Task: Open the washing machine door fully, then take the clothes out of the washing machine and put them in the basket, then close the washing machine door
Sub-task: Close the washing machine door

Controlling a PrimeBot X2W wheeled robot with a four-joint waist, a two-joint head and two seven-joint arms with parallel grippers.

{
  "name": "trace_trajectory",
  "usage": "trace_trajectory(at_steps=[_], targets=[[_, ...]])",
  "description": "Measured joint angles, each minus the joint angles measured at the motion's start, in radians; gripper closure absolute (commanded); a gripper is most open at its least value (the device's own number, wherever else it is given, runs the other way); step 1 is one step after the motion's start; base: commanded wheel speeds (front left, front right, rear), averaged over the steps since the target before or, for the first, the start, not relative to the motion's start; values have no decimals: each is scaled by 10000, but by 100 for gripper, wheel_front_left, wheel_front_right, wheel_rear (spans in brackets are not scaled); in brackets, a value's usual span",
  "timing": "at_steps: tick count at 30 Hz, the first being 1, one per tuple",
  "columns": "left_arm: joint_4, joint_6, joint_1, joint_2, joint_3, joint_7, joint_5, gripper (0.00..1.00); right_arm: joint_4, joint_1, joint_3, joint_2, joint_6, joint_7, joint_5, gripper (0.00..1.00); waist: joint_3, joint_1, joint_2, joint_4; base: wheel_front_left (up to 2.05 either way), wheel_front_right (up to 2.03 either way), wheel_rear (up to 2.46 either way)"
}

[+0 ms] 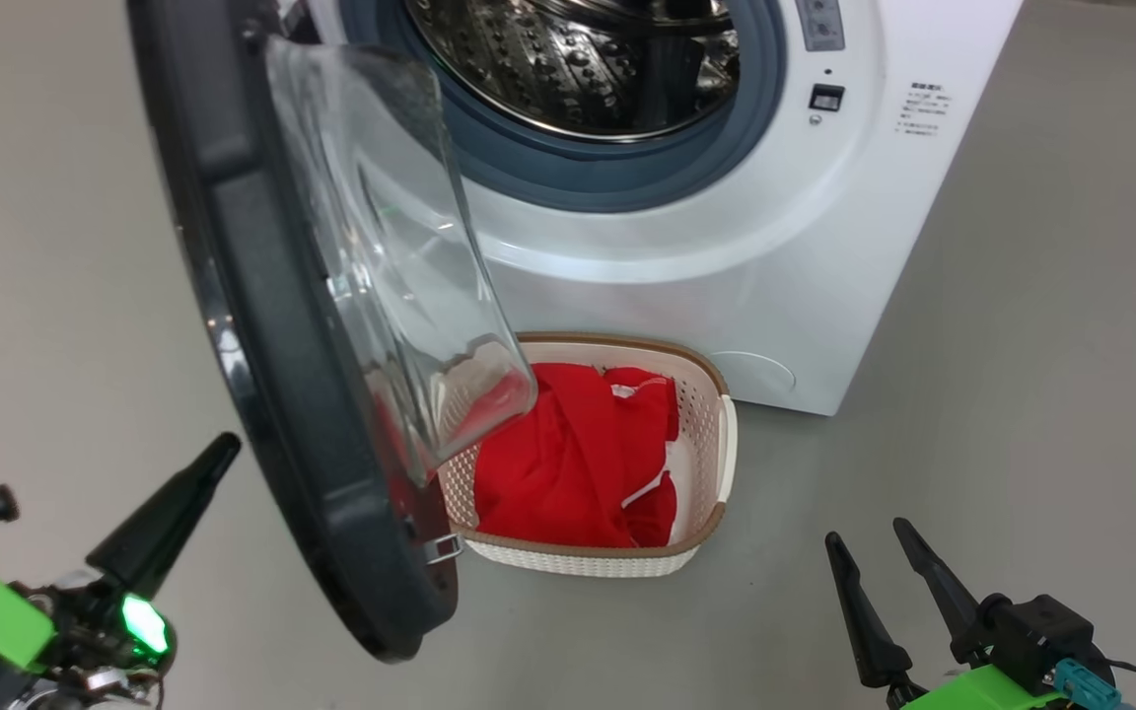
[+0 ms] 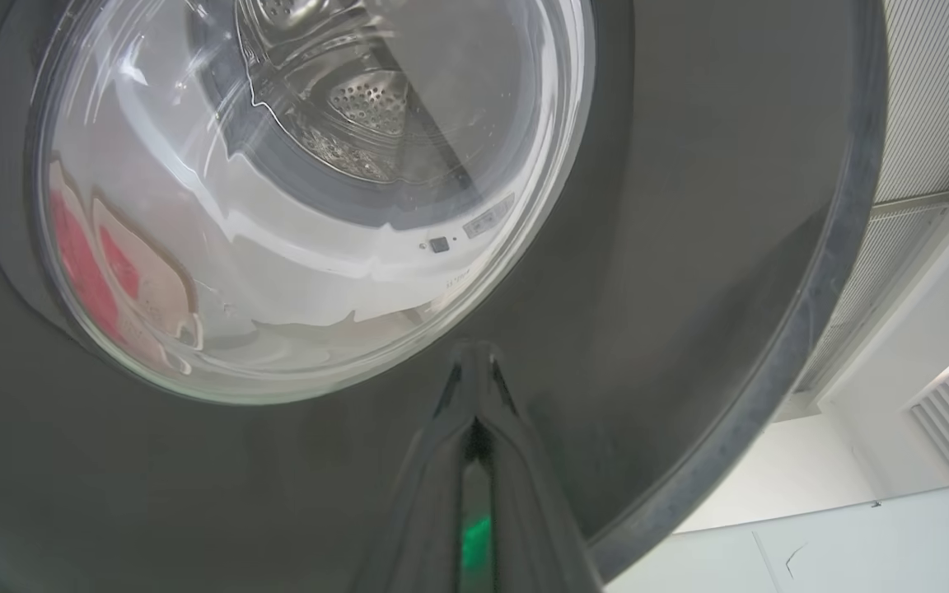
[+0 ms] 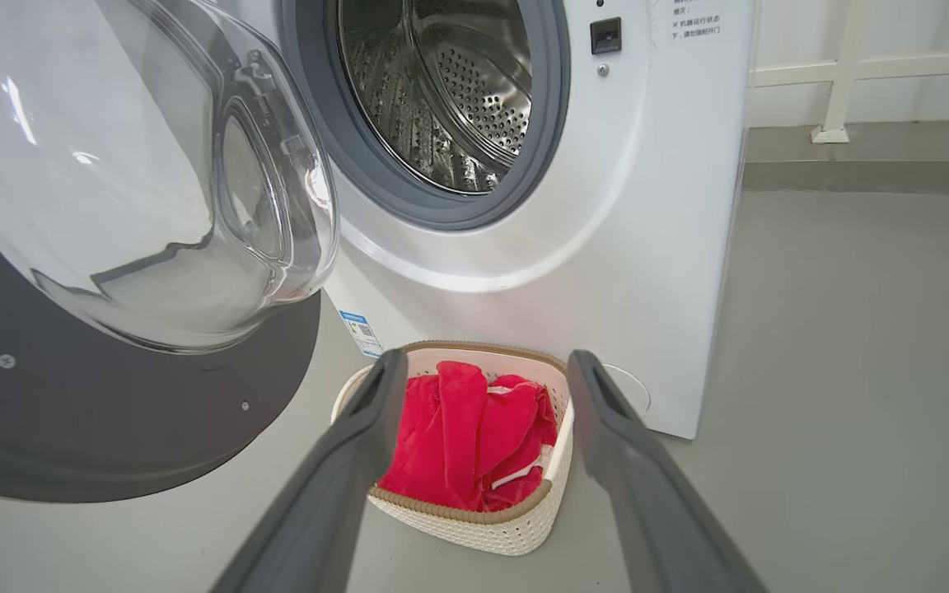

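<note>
Left gripper (image 2: 474,354) sits on the outer side of the open door. Its fingers are pinched together on nothing, tips at the outer black face of the door (image 2: 689,247) just under the glass; whether they touch it I cannot tell. Right gripper (image 3: 487,362) hangs well back, jaws wide and empty, aimed at the basket (image 3: 483,531). Clothes (image 3: 466,436) lie heaped in that basket on the floor, just in front of the washer (image 3: 647,247). What I can see of the drum (image 3: 450,91) looks bare, so I judge only the closing is left. My worry is the push: narrow tips on a glossy rim may skid off. The bulging glass, swinging in, could also catch the heap or the basket rim and leave the door unlatched.
</note>
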State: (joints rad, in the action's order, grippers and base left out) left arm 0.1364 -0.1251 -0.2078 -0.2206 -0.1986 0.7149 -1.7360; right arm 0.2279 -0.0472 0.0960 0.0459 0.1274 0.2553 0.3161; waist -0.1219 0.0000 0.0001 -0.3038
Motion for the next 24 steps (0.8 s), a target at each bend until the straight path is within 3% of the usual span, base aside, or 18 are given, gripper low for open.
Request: trace_trajectory(at_steps=[13, 24], targets=[[-460, 0, -222, 867, 21, 717, 1001, 100, -67, 166, -92, 2, 0, 0, 2, 0, -246, 0, 0, 500, 0, 0, 0], [-763, 10, -814, 1446, 514, 31, 1883, 100, -209, 355, -109, 2, 0, 0, 2, 0, -533, 0, 0, 926, 0, 0, 0]])
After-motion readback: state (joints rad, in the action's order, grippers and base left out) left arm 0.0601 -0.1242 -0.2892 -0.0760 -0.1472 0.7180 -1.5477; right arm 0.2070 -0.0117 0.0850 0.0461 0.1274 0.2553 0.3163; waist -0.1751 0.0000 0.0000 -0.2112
